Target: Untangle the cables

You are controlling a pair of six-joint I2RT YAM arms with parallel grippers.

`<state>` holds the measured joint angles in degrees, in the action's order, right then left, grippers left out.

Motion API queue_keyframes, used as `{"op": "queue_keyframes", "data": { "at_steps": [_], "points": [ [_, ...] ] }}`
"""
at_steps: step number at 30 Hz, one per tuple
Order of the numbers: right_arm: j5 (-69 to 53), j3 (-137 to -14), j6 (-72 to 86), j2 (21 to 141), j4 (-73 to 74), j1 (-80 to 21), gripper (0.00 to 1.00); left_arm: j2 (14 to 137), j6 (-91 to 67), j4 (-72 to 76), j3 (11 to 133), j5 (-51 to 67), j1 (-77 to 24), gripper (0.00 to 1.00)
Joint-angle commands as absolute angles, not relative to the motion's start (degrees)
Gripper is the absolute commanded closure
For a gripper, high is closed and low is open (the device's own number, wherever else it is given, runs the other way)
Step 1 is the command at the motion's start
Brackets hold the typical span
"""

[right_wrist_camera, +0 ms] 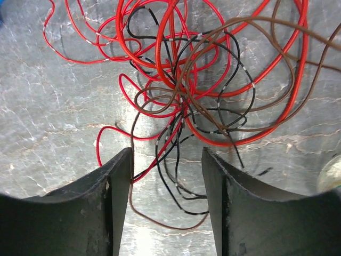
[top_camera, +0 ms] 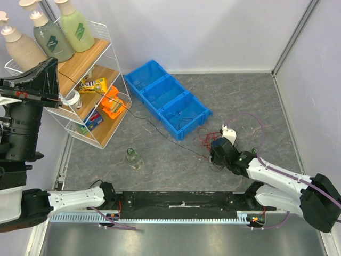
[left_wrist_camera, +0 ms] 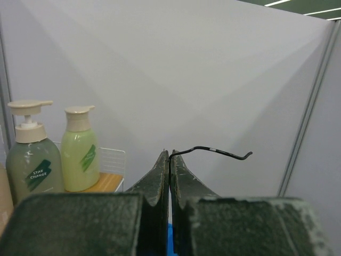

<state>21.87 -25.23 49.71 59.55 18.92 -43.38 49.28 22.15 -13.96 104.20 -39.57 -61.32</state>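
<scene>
The cables are a loose tangle of thin red, black and brown wires on the grey floor, seen in the top view as the cables in front of the blue bin. My right gripper hovers low over the tangle's near edge. It is open, with several black, red and brown strands lying between its fingers; the right gripper shows dark in the top view. My left gripper is raised high at the left, shut on the end of a black wire. That black wire hangs through the air down to the tangle.
A blue three-compartment bin lies at the back centre. A wire shelf with soap bottles and snack packs stands at the left. A small glass jar sits on the floor.
</scene>
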Motion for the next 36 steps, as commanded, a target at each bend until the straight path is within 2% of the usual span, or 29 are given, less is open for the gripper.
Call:
{"op": "queue_keyframes", "data": {
  "at_steps": [1,6,10,13,18,21,28,33,34,36],
  "points": [
    [21.2,-28.8,44.2,57.1,20.9,-43.2,0.35,50.8,27.6,-9.3,108.9,-41.6,-61.3,0.98],
    [18.9,-32.8,39.6,51.4,22.9,-43.2,0.28,52.4,27.9,-8.5,111.4,-41.2,-61.3,0.98],
    [8.4,-36.9,32.1,45.7,20.7,-43.2,0.24,54.0,28.6,-6.3,113.3,-41.1,-61.2,0.98],
    [3.3,-39.0,27.2,42.9,18.6,-43.3,0.17,54.8,27.2,-6.2,113.4,-40.8,-61.3,0.98],
    [-9.9,-40.0,20.6,49.3,14.3,-43.9,0.16,55.9,25.6,-6.3,113.0,-39.6,-61.3,0.98],
    [-8.5,-38.4,18.7,54.7,8.6,-47.0,0.16,56.2,25.0,-7.0,114.0,-39.0,-61.3,0.98],
    [2.9,-39.5,14.9,66.5,-2.5,-53.0,0.18,56.0,24.3,-9.2,115.7,-38.7,-61.3,0.98],
    [2.2,-38.6,13.5,72.3,-9.7,-55.2,0.21,56.2,23.1,-11.4,117.2,-38.3,-61.3,0.98],
    [3.4,-38.5,13.8,73.5,-11.2,-55.3,0.25,56.1,22.9,-11.6,117.2,-38.1,-61.3,0.98],
    [4.9,-40.1,14.2,75.3,-11.4,-55.5,0.39,56.0,22.3,-11.9,117.1,-38.0,-61.2,0.98]
  ]
}}
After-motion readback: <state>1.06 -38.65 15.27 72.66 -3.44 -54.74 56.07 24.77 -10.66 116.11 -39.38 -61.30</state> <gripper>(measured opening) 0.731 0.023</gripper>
